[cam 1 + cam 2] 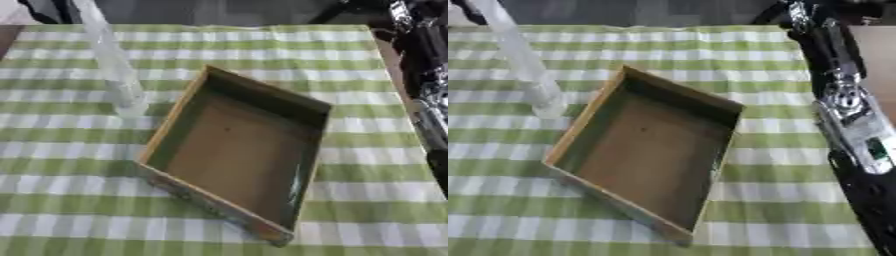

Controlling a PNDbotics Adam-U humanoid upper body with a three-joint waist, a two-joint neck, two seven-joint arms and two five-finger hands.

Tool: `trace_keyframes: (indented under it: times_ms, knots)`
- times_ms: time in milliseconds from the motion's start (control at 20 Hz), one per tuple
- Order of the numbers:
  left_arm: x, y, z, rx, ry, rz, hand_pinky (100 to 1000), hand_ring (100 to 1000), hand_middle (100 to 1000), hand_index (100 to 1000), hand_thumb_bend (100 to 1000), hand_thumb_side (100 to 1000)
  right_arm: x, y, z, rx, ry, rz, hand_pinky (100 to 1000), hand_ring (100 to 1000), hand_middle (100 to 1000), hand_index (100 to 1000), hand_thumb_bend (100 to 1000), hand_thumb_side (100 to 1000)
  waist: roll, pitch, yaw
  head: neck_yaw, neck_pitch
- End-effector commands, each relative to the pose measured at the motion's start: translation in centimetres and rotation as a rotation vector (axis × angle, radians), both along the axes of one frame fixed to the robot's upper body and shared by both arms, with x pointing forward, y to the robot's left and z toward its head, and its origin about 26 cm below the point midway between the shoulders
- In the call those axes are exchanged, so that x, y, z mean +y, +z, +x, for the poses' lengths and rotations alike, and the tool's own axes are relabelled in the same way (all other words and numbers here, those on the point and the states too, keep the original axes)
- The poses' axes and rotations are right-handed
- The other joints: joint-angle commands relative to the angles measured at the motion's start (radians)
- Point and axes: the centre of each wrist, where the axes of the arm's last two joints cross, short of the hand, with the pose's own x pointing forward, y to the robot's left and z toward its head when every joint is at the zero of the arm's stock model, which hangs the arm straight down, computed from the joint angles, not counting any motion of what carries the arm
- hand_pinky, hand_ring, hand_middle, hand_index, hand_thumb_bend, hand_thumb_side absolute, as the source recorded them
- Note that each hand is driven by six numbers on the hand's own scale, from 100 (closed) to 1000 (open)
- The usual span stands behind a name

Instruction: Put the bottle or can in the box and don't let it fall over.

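Green-checked tablecloth [367,200] has open room lower right. Empty box [232,150] sits center, askew. Clear bottle [114,65] stands just off its upper-left edge. Right arm [846,110] along right edge; can't tell what the fingers are doing.

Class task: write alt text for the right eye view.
An empty, open cardboard box lies askew on a green-and-white checked tablecloth. A tall clear bottle stands outside its upper left corner, and a black-and-silver robot arm runs down the right edge.
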Motion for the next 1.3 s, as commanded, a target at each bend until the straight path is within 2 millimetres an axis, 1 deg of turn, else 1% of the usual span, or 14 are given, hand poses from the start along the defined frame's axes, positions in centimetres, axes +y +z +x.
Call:
trace_keyframes:
  times_ms: [50, 350, 600, 800, 1000, 1050, 1100, 1300]
  knots:
    - [0.3, 1.3, 0.1, 0.006, -0.007, 0.068, 1000, 732, 780, 848, 539, 483, -0.1, 1.2, -0.3, -0.033, 0.008, -0.014, 893, 808, 902, 867, 100, 761, 0.004, -0.027, -0.002, 0.005, -0.013]
    - [-0.2, 1.5, 0.9, 0.026, -0.017, 0.092, 1000, 729, 777, 844, 553, 460, 0.0, 1.1, -0.2, -0.031, 0.012, -0.015, 893, 807, 902, 866, 100, 762, 0.005, -0.027, -0.003, 0.009, -0.011]
    - [-0.6, 1.8, 1.5, 0.033, -0.020, 0.110, 1000, 731, 778, 842, 561, 455, 0.0, 1.1, -0.2, -0.028, 0.013, -0.015, 893, 807, 902, 866, 100, 763, 0.006, -0.026, -0.005, 0.024, -0.011]
    - [-0.9, 1.9, 2.1, 0.049, -0.035, 0.111, 1000, 733, 779, 842, 563, 458, 0.1, 1.0, -0.2, -0.026, 0.015, -0.015, 893, 807, 902, 866, 100, 763, 0.008, -0.025, -0.006, 0.025, -0.012]
    - [-1.5, 2.2, 2.9, 0.059, -0.047, 0.101, 1000, 731, 779, 842, 560, 460, 0.1, 0.9, -0.2, -0.024, 0.017, -0.015, 894, 807, 902, 867, 100, 763, 0.008, -0.026, -0.007, 0.025, -0.012]
    - [-1.7, 2.3, 3.1, 0.061, -0.054, 0.101, 1000, 732, 779, 842, 582, 459, 0.1, 0.9, -0.2, -0.023, 0.017, -0.015, 894, 807, 902, 867, 100, 763, 0.009, -0.026, -0.007, 0.025, -0.012]
    - [-1.8, 2.5, 3.3, 0.063, -0.061, 0.101, 1000, 732, 779, 842, 560, 460, 0.1, 0.9, -0.2, -0.023, 0.017, -0.014, 894, 807, 902, 867, 100, 763, 0.009, -0.027, -0.007, 0.025, -0.012]
    - [-2.6, 3.0, 4.3, 0.076, -0.089, 0.105, 1000, 739, 788, 846, 564, 461, 0.2, 0.8, -0.1, -0.021, 0.021, -0.013, 894, 807, 902, 866, 100, 764, 0.011, -0.028, -0.007, 0.027, -0.011]
